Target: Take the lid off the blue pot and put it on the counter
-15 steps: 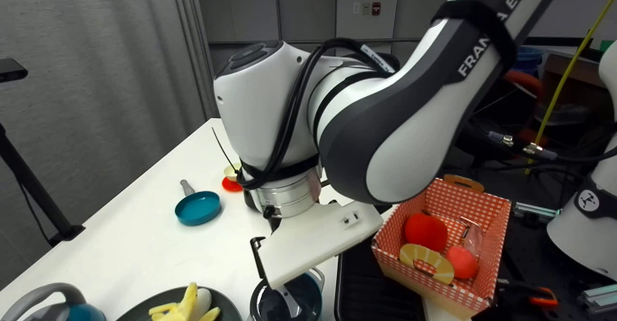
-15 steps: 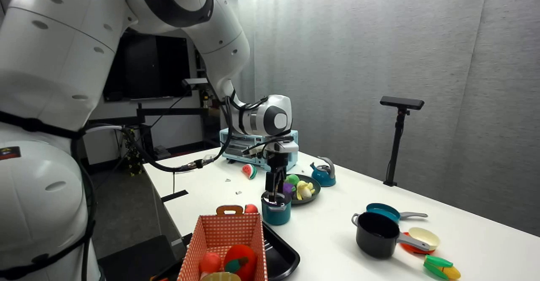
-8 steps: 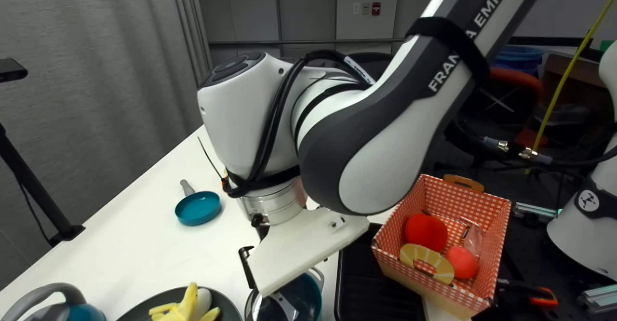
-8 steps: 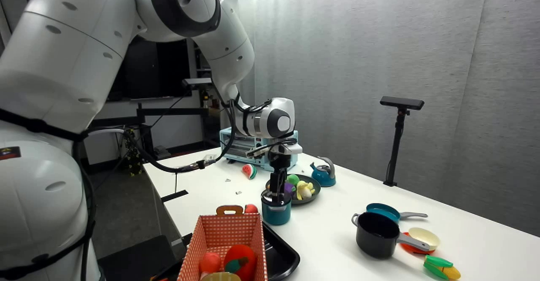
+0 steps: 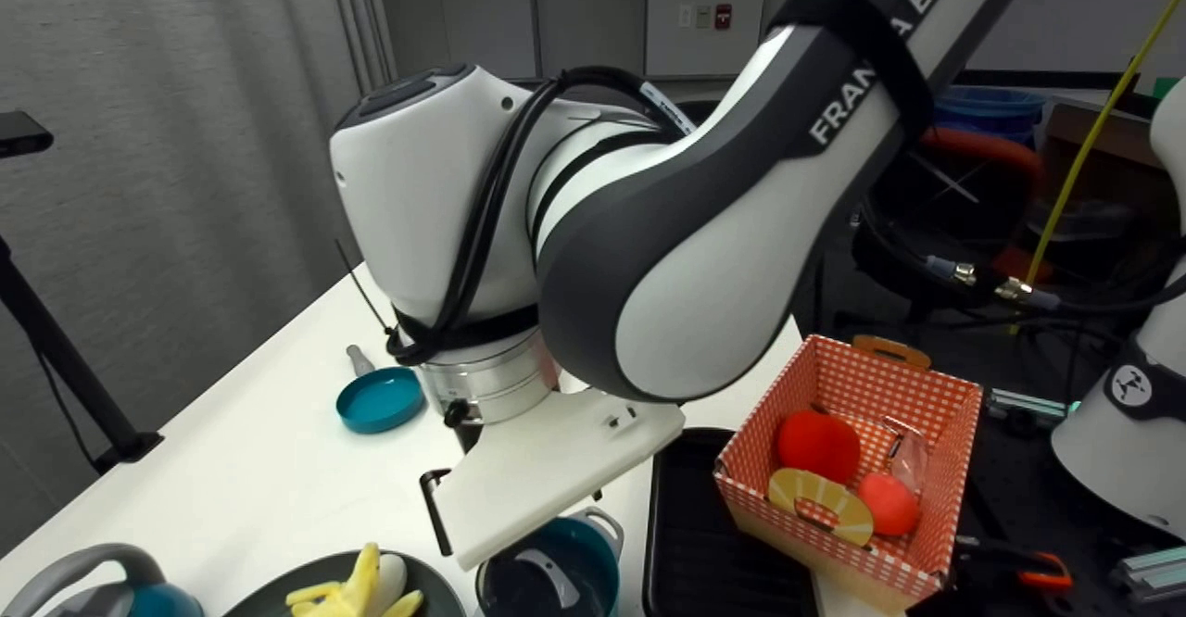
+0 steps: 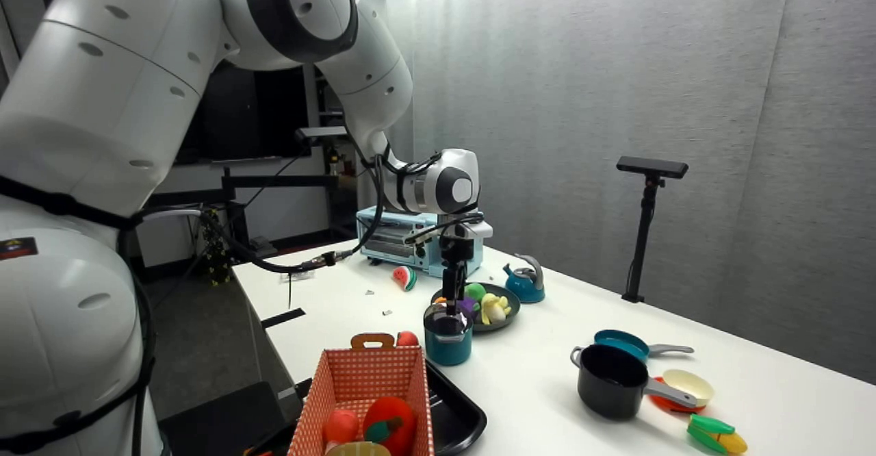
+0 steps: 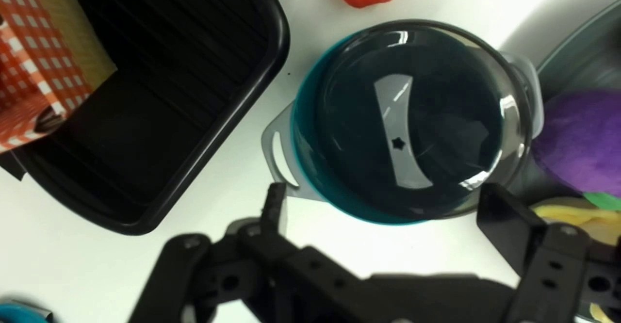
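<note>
Both steps look undone, lift-off and set-down on counter: lid lies off-centre on pot, gripper above pot, fingers apart, empty.

The wrist view is looking down from close above the blue pot. In an exterior view, the camera is facing along the counter from near the teal kettle; in an exterior view, the camera is looking over the nearby red-checkered basket toward the grey curtain, the blue pot sitting farther off. Both exterior views are sharing the blue pot, red-checkered basket and teal frying pan.
</note>
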`<state>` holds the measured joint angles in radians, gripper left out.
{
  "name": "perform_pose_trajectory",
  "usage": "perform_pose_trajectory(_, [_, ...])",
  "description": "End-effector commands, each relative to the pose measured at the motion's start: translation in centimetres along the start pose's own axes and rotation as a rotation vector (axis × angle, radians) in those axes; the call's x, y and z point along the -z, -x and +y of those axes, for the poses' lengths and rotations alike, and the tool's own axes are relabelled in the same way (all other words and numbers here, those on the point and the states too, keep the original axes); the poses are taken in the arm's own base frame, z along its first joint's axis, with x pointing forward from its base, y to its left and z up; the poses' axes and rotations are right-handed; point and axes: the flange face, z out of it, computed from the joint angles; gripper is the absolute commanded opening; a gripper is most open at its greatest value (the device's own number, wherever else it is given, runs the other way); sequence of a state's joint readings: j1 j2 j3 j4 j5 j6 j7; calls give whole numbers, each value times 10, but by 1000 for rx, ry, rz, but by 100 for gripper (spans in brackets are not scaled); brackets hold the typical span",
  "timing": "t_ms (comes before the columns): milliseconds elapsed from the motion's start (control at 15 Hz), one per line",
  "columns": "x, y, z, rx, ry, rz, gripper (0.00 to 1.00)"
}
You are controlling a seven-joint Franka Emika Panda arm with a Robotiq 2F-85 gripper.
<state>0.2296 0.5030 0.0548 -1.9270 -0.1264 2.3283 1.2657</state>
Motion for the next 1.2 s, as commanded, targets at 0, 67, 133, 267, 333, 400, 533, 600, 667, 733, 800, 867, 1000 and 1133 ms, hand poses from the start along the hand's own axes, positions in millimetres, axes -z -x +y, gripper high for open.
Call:
perform_pose_trajectory(0, [-2,-3,-3,1,-10,-28,100])
perform_pose_trajectory(67, [-5,-2,-2,-2,-12,-31,100])
perform_pose_trajectory(133, [-8,-2,-1,-5,-13,-36,100])
perform_pose_trajectory(267, [-16,-1,-2,-12,-16,-56,100])
perform_pose_trajectory(333, [-20,0,-2,-15,-16,-65,100])
perform_pose_trajectory(400, [-23,0,-2,-16,-16,-74,100])
perform_pose_trajectory(533, [-29,-1,-2,-17,-15,-89,74])
perform_pose_trajectory(600, [-32,-1,-2,-19,-14,-95,73])
perform_pose_trajectory(667, [-34,-2,-1,-17,-15,-100,69])
perform_pose_trajectory(733, [-33,-3,-2,-17,-21,-102,62])
perform_pose_trajectory(800, [-33,-4,-2,-18,-24,-103,53])
perform_pose_trajectory(867, [-32,-5,-2,-18,-26,-103,45])
perform_pose_trajectory(1000, [-32,-6,-1,-17,-26,-103,30])
perform_pose_trajectory(1133, [-30,-7,-2,-17,-34,-99,15])
